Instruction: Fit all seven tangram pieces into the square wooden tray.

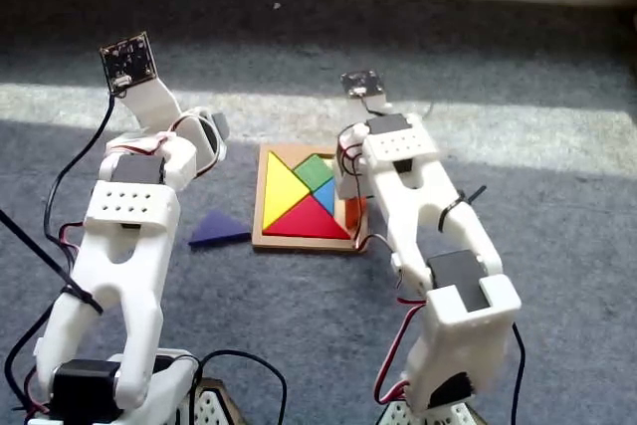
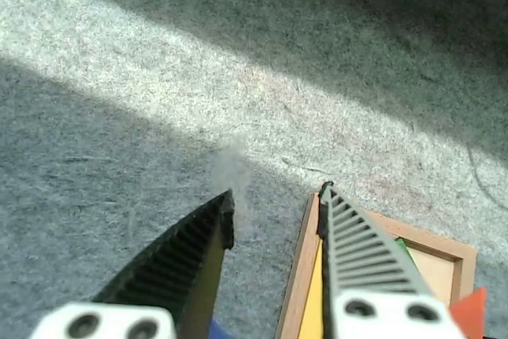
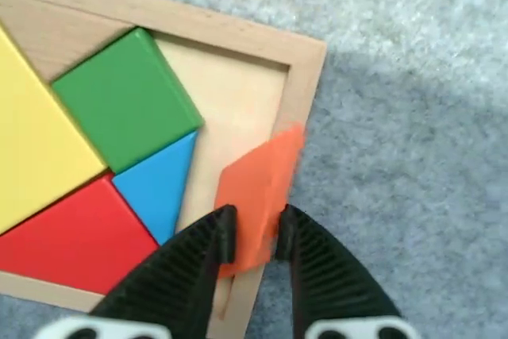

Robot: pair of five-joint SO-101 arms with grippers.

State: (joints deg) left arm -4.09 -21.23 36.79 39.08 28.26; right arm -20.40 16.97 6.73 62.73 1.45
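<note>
The square wooden tray (image 1: pixel 303 243) lies on the carpet and holds a yellow triangle (image 1: pixel 282 191), a green square (image 1: pixel 314 171), a blue triangle (image 1: pixel 325 196) and a red triangle (image 1: pixel 308 220). My right gripper (image 3: pixel 254 232) is shut on an orange piece (image 3: pixel 258 184), held tilted above the tray's rim (image 3: pixel 305 77) next to a bare patch of tray floor. In the high view that orange piece (image 1: pixel 353 211) hangs at the tray's right edge. A purple triangle (image 1: pixel 219 229) lies on the carpet left of the tray. My left gripper (image 2: pixel 274 204) is open above the carpet, just off the tray's far left corner (image 2: pixel 305 275).
Grey carpet surrounds the tray, with a sunlit band (image 1: pixel 518 131) across it behind the arms. Cables (image 1: pixel 60 186) trail beside both arm bases. There is open carpet in front of the tray, between the two arms.
</note>
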